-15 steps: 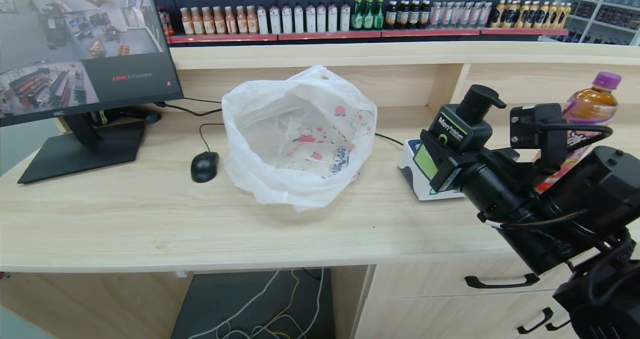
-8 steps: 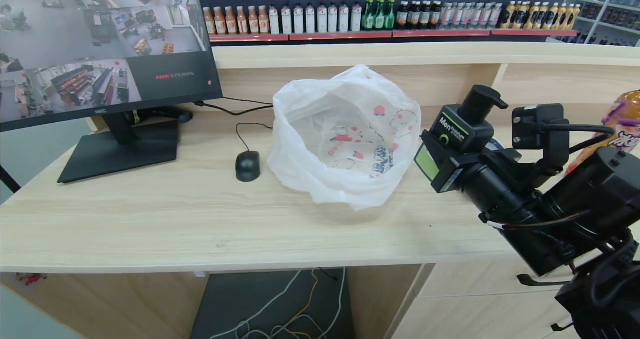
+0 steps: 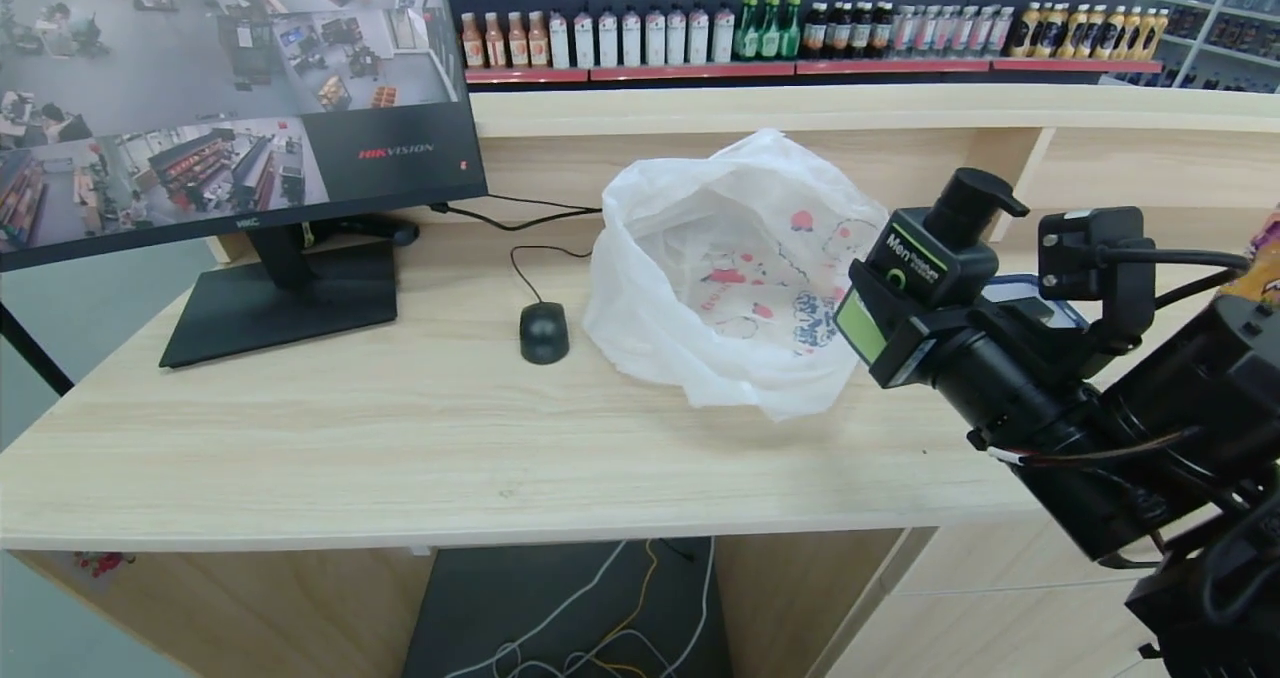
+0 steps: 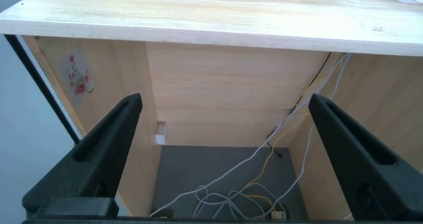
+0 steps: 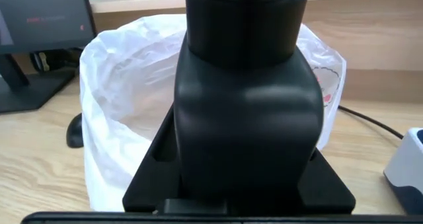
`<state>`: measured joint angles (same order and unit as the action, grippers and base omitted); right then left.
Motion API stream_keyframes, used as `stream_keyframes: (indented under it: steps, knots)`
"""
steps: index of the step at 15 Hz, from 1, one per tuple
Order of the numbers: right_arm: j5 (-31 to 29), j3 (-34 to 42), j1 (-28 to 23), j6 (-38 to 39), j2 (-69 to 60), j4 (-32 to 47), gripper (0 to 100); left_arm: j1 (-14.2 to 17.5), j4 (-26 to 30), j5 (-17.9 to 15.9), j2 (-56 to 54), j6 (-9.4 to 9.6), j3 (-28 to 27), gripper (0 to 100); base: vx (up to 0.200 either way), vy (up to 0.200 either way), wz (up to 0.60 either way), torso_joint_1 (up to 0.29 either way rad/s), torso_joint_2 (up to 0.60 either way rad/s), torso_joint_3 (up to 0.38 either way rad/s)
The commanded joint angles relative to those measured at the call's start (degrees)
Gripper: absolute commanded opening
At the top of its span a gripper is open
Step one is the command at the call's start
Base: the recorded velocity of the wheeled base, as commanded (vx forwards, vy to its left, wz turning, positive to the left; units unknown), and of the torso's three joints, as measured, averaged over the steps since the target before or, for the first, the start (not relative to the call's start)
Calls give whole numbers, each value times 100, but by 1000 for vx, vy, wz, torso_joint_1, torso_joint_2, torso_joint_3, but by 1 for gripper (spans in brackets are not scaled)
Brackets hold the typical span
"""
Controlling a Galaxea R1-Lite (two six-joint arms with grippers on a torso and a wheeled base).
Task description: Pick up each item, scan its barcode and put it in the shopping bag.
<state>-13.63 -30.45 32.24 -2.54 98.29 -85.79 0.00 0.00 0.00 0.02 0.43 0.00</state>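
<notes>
1. While R gripper [image 3: 940, 318] is hanging over the right part of the counter [image 3: 400, 428], its fingers are clamping 1 black pump bottle [image 3: 935, 258] by the body. The pump head is pointing up & to the right. The bottle is being held off the counter, just beside the right rim of the shopping bag [image 3: 720, 288].
2. That 1 white bag is standing open approx. mid-counter, w/ red & blue print showing on its side. Can't tell if anything is lying inside.
3. L gripper [image 4: 225, 158] is hanging low in front of the counter edge, facing the knee space beneath. Its 2 fingers are standing wide apart w/ nothing between them.
4. 1 scanner [image 5: 406, 171], white w/ blue, is sitting on the counter right of the bag, partly hidden behind the R arm.
5. 1 orange drink bottle [image 3: 1262, 268] is peeking in at the right edge of head view, behind the R arm.
6. Misc:
   - 1 monitor [image 3: 230, 88] is showing camera feeds at rear left.
   - 1 black mouse [image 3: 543, 331] is lying between the monitor stand & the bag, nearer the bag.
   - Several loose cables [image 4: 244, 184] are trailing under the counter.
   - 1 long row of bottles [image 3: 800, 30] is lining the red shelf [image 3: 640, 73] behind. 3 are green; the rest are too small to count.
</notes>
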Motion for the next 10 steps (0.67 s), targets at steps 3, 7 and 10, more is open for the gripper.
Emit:
stream_keyframes:
  steps: [3,7,10]
  knots:
    - [1,-92,89,-10,-38,0,0,0,0,0,-2,1,0,100,0,0,0,0,0,0]
    - [-281,-295,274,104,-82,88,0,-9,0,0,-2,1,0,100,0,0,0,0,0,0]
    - [-237,-725,265,104,-21,370,0,-9,0,0,-2,1,0,100,0,0,0,0,0,0]
